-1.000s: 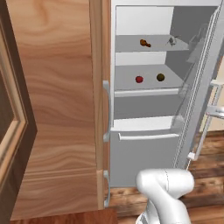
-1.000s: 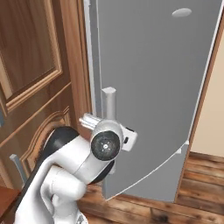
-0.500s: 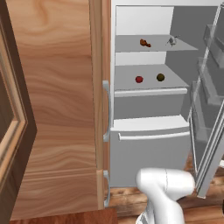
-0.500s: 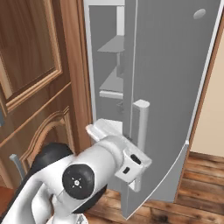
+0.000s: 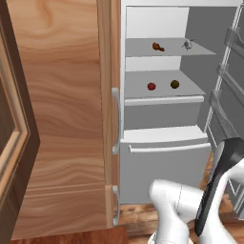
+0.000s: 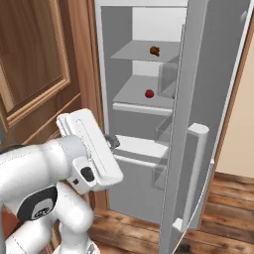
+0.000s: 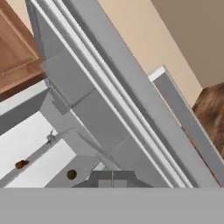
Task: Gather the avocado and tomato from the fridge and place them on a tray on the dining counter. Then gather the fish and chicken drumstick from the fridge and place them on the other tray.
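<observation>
The fridge [image 5: 162, 116] stands open, its door [image 6: 218, 74] swung out to the right. On its top shelf lie the chicken drumstick [image 5: 157, 46] and the small grey fish [image 5: 187, 44]. One shelf down sit the red tomato [image 5: 151, 86] and the dark avocado [image 5: 175, 84]. The drumstick [image 6: 155, 50] and tomato [image 6: 149, 94] also show from the right. My gripper [image 7: 112, 178] is shut with nothing in it, low in front of the fridge and left of the door's bar handle [image 6: 195, 168], apart from it. The trays and dining counter are out of view.
Tall wooden cabinets [image 5: 62, 119] flank the fridge on the left. The open door carries shelf bins [image 5: 228, 71] on its inner side. Below the shelves is the closed lower drawer [image 5: 164, 162]. Wood floor [image 6: 228, 198] and a beige wall [image 6: 240, 129] lie to the right.
The fridge door has swung from partly open to wider open. My hand has left the handle and now hangs left of the door.
</observation>
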Motion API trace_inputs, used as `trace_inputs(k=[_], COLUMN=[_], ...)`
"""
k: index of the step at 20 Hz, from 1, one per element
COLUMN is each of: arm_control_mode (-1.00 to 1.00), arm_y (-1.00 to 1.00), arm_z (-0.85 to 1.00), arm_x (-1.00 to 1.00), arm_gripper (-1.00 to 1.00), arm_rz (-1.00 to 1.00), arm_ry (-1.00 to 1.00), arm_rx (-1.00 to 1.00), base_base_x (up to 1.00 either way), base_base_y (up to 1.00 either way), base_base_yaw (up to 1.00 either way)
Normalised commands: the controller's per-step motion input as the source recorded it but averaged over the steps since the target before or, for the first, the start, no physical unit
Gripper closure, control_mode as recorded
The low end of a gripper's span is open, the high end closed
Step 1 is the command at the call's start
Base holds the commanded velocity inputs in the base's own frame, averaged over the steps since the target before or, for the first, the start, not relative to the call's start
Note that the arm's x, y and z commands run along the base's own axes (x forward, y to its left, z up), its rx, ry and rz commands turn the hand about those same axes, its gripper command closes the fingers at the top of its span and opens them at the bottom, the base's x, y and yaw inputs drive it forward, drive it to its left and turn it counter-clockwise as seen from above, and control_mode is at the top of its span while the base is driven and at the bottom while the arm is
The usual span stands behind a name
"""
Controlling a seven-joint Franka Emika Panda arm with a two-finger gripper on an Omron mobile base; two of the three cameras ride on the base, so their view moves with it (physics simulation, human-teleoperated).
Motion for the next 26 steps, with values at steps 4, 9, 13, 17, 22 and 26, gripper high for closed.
trace_inputs(k=[4,9,13,17,22,26], arm_control_mode=[-1.0,-1.0,-1.0,-1.0,-1.0,-1.0], arm_y=[0.0,0.11,0.42,0.91,1.0,0.61], arm_z=[0.01,0.04,0.0,0.05,0.11,-0.01], arm_x=[0.56,0.06,0.01,0.0,0.0,0.0], arm_gripper=[1.0,1.0,1.0,1.0,1.0,1.0], arm_rz=[0.04,0.46,0.72,0.56,0.14,0.01], arm_ry=[0.3,0.28,0.26,0.22,0.16,0.05], arm_rx=[0.0,0.0,0.04,-0.02,-0.19,-0.12], base_base_x=[0.0,0.0,0.0,0.0,0.0,0.0], base_base_y=[0.0,0.0,0.0,0.0,0.0,0.0], base_base_yaw=[0.0,0.0,0.0,0.0,0.0,0.0])
